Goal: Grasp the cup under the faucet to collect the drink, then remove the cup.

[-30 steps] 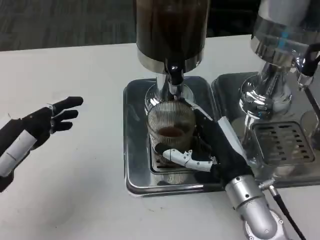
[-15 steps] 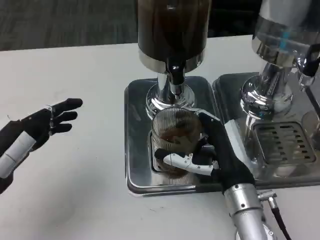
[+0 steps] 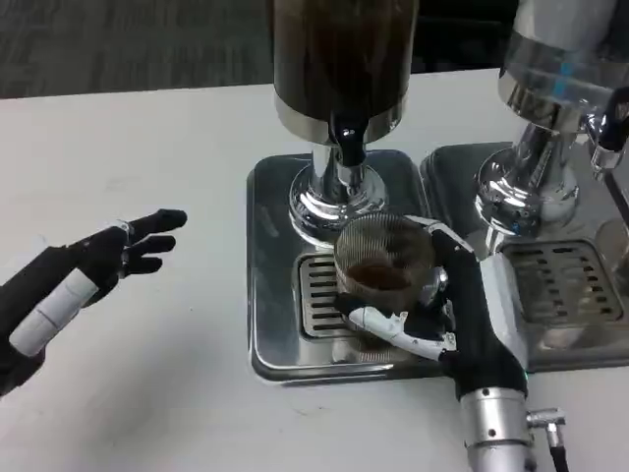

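1. one ribbed glass cup (image 3: 381,265) holding brown drink, sitting over the right part of the slotted grate (image 3: 319,295), just front-right of the faucet (image 3: 349,147) and no longer directly under it.
2. right hand (image 3: 447,315) grips the cup: white thumb curled across its near side, black fingers (image 3: 454,258) wrapped round its right and far side, clamped on the glass.
3. grate is set in a steel drip tray (image 3: 270,285) directly below the faucet; cup stands within the tray's bounds.
4. faucet is a short black spout on the dark-filled dispenser (image 3: 342,59), whose chrome foot (image 3: 334,202) stands on the tray just behind the cup.
5. right forearm (image 3: 501,433) rises from the picture's bottom edge, front-right of the faucet.
6. second dispenser (image 3: 555,79) with its own tray (image 3: 580,295), to the right of the faucet; clear body, chrome base.
7. left hand (image 3: 103,261) hovers over the white table (image 3: 147,147), well to the left of the faucet, fingers stretched out and apart, holding nothing.
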